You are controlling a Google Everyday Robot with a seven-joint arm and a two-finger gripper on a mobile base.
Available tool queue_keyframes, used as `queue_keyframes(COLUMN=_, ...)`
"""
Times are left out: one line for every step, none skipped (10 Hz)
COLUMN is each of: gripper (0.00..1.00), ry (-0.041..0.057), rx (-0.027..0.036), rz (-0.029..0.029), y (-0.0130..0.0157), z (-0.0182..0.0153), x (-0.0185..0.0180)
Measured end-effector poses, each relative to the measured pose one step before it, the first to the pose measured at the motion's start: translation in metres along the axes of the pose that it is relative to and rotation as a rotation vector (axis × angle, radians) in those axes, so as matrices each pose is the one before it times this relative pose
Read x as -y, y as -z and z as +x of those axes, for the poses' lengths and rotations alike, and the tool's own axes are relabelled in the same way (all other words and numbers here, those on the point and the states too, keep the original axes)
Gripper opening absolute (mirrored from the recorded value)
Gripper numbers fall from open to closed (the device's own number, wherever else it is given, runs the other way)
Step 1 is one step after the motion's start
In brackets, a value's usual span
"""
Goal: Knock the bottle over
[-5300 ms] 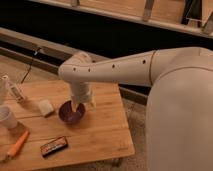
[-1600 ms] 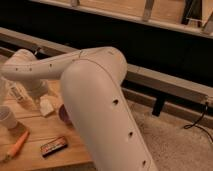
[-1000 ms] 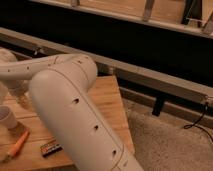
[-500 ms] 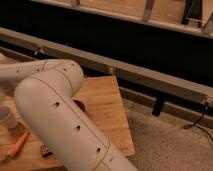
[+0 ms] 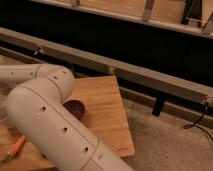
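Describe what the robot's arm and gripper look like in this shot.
The arm is a thick, smooth, off-white tube built of rounded segments with faint seams between them. Small dark round holes run in a row along its shell. No cables, labels or printed markings show on it. The gripper is not in view: it lies beyond the left edge of the picture, so its look cannot be told.

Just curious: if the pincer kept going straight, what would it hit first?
Cannot tell: the pincer lies out of view past the left edge, where the arm reaches over the table. No bottle shows.
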Motion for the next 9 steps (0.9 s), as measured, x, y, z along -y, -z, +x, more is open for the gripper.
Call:
queue_keyframes(gripper=0.00, ry=0.00288, rx=-0.00775, rz=-0.00144, y=-0.00270, z=-0.00655, x=0.00027)
queue_keyframes(gripper=0.00, ry=0.00358, rx=-0.00448, rz=-0.00122, y=-0.00100, z=-0.00485, x=-0.00042)
queue_keyframes(gripper=0.00, ry=0.00514, rx=-0.00371, rz=0.00128, y=-0.00060, z=-0.00537, x=-0.00083)
queue_keyframes(gripper=0.00, ry=0.00962, rx=-0.00622, rz=0.00434, y=-0.00039, z=-0.00785, x=-0.00158)
queue_keyframes(gripper=0.00, ry=0.00405, rx=-0.00326, rz=0.00234, y=0.00006, z=-0.00386, x=-0.00078)
queue_keyframes(gripper=0.00, ry=0.00296, rx=-0.00547, rz=-0.00043, y=-0.00086, z=-0.00467, x=-0.00113)
queue_keyframes(gripper=0.00, ry=-0.00203, rx=-0.00515, rz=-0.00148, y=-0.00125, z=-0.00192, x=0.00028)
queue_keyframes(gripper=0.00, ry=-0.00966, rx=-0.01068, rz=-0.00373, y=-0.00362, z=-0.00086, x=0.00168)
queue_keyframes(gripper=0.00, ry=-0.00654, rx=-0.00568, rz=-0.00146, y=-0.00212, z=0.00019, x=0.00174)
